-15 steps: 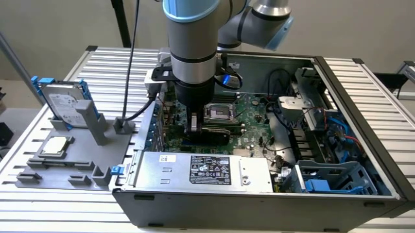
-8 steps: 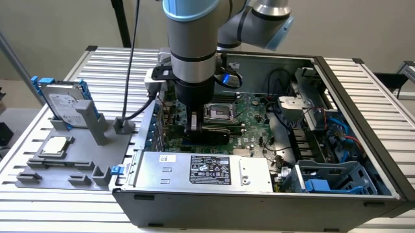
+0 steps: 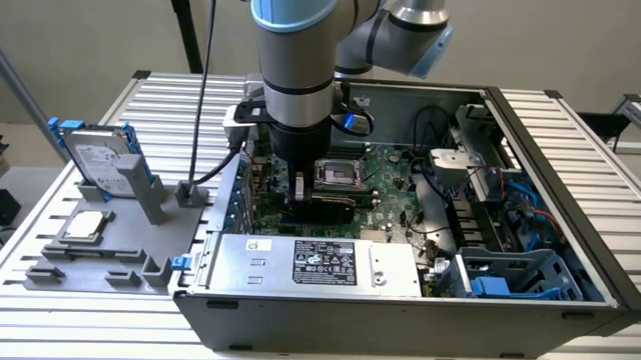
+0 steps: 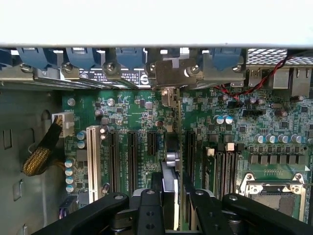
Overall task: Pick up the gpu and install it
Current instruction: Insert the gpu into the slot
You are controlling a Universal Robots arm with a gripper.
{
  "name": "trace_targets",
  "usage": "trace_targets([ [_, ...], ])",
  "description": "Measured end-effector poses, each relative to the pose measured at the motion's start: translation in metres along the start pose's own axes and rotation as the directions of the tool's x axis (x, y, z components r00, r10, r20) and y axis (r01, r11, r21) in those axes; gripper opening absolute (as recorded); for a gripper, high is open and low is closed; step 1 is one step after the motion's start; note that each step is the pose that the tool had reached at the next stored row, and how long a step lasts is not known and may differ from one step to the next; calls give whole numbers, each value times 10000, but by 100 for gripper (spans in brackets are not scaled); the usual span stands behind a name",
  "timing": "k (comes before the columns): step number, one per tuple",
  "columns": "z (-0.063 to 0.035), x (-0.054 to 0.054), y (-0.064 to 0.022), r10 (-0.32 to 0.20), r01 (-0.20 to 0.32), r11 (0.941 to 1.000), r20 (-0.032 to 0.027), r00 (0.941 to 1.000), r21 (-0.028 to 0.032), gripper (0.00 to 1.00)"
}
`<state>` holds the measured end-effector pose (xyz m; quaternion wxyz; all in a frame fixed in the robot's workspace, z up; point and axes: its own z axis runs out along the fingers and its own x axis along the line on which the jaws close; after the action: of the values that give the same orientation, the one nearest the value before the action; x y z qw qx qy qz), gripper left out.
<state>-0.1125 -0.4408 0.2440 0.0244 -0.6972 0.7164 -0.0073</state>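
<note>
The gpu [image 4: 170,147] stands on edge between my fingers, seen from above as a thin strip over a black expansion slot of the green motherboard [image 4: 132,115]. Its silver end bracket [image 4: 168,71] sits against the case's rear slot openings. My gripper [image 4: 171,213] is shut on the gpu, one black finger [image 4: 146,208] on each side of the card. In the exterior view the gripper [image 3: 302,196] reaches down inside the open computer case [image 3: 401,300], low over the board, and the dark card [image 3: 329,208] shows just below it.
A silver hard drive [image 3: 100,154] with blue rails stands on the grey fixture at the exterior view's left, with the square CPU chip [image 3: 85,223] before it. Inside the case are the power supply [image 3: 311,259], CPU socket [image 4: 274,191], white slot [image 4: 93,164], cables and a blue drive cage [image 3: 516,274].
</note>
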Motion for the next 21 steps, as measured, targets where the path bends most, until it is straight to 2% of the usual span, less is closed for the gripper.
trace_targets([
  [4, 2, 6, 25, 2, -1, 9999, -46, 10000, 113, 26],
  [5, 0, 3, -13, 12, -12, 10000, -54, 10000, 81, 26],
  [6, -4, 1, -37, 59, -58, 10000, -117, 9999, 21, 26],
  [21, -5, 1, -42, 51, -51, 10000, -119, 9999, 20, 26],
])
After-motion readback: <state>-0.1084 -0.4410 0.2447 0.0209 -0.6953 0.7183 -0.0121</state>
